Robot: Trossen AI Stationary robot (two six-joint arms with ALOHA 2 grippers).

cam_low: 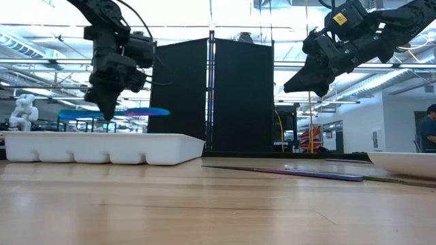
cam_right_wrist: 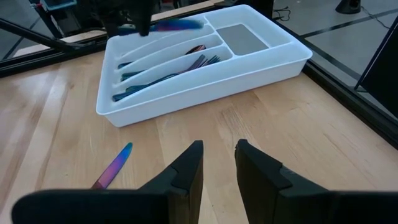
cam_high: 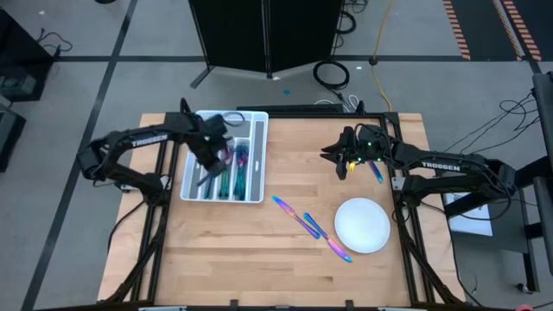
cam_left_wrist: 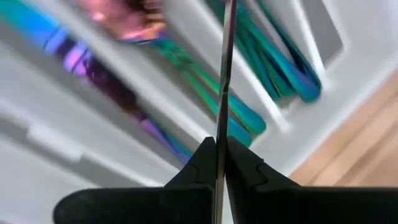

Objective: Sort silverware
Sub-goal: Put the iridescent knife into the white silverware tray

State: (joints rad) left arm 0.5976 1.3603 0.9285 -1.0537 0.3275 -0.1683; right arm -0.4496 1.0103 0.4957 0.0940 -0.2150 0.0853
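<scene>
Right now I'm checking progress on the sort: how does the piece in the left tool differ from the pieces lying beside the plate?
The held piece is lifted, pinched in the shut left tool and hanging level above the white tray; the two loose pieces lie flat on the wooden table, untouched. The held one is over the tray's compartments; the loose ones rest between tray and white plate. Both share the iridescent blue-purple finish.

Both arms are matte black, with white "TROSSEN" lettering on the left arm [cam_high: 138, 138] and right arm [cam_high: 441, 164]. The right arm's wrist carries a yellow label and small green lights.
</scene>
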